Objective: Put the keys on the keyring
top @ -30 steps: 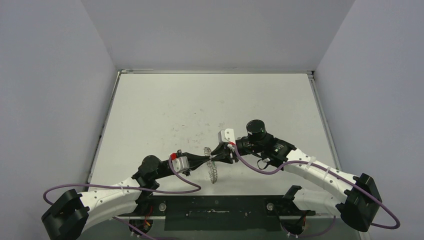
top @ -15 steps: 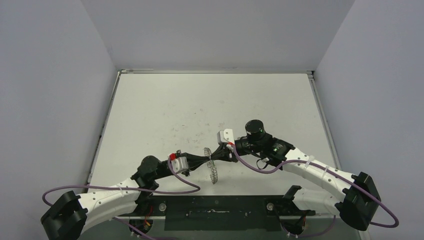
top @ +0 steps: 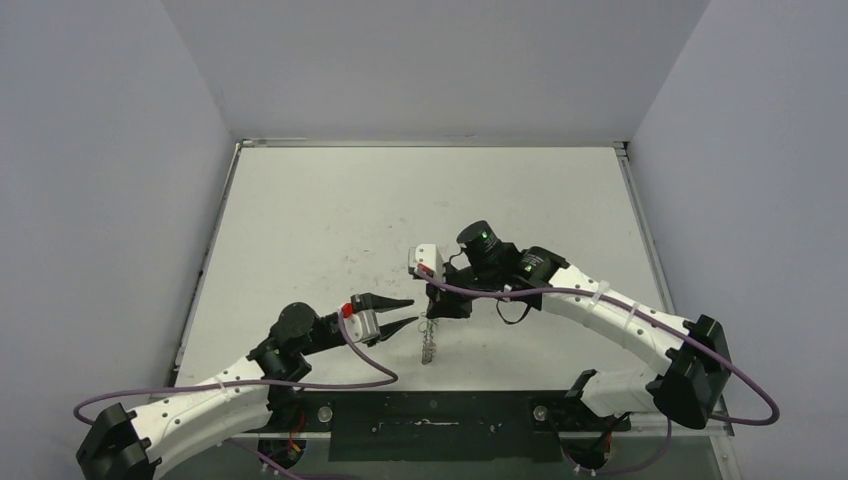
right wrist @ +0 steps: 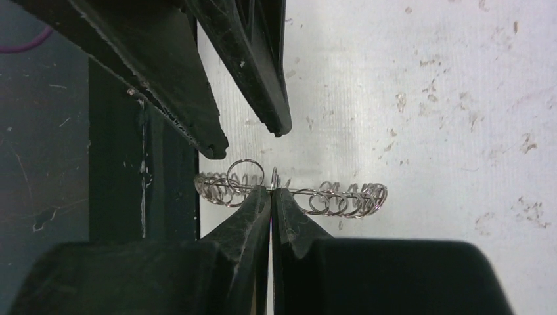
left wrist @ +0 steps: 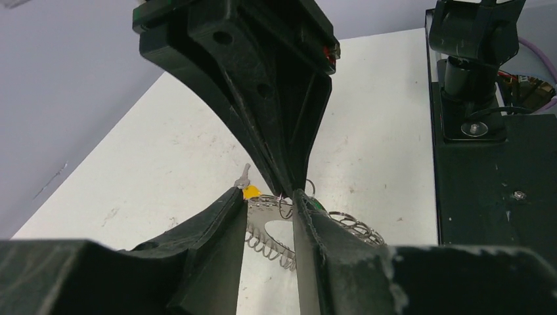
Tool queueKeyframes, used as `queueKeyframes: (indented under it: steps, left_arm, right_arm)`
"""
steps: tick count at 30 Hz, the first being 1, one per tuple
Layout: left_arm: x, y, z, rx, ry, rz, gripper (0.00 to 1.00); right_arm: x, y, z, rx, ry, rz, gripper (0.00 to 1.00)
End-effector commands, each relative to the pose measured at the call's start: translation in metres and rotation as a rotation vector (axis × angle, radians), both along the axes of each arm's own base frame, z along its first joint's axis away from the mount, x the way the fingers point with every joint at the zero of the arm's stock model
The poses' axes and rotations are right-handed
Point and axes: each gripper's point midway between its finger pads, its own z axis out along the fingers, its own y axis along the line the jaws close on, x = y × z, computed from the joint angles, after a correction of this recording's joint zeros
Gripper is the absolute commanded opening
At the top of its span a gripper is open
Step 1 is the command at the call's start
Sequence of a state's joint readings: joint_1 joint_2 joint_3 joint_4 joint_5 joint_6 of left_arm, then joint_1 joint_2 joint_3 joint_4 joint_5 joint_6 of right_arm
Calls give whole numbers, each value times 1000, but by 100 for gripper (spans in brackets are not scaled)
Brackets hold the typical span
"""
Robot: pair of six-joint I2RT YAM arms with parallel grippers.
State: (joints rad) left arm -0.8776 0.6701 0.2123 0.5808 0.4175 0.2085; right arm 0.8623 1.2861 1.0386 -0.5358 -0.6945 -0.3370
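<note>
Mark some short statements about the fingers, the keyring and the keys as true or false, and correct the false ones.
1. The right fingers are shut on the keyring. True.
2. The left fingers grip the keyring. False: they are open and apart from it.
3. The keyring lies flat on the table. False: the right fingers hold it by its rim, standing on edge.
4. A yellow-headed key shows at the keyring's edge. True.
</note>
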Motion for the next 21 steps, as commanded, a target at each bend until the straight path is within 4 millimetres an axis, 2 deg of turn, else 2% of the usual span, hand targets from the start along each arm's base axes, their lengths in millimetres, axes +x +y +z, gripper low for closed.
queueKeyframes:
  steps: [1, 5, 11, 21]
  left_arm:
    - [2, -2, 5, 86, -9, -5, 31]
    - [1, -5, 3, 135, -10, -29, 35]
    - [-2, -15, -7, 209, 20, -92, 34]
    - [-8, -34, -13, 174, 58, -182, 29]
  right_arm:
    - [-1, -10, 7, -106, 34, -31, 0]
    - [-3, -9, 10, -127, 47, -22, 0]
    - [-8, -3, 18, -95, 51, 5, 0]
    - [-11, 2, 18, -88, 58, 18, 0]
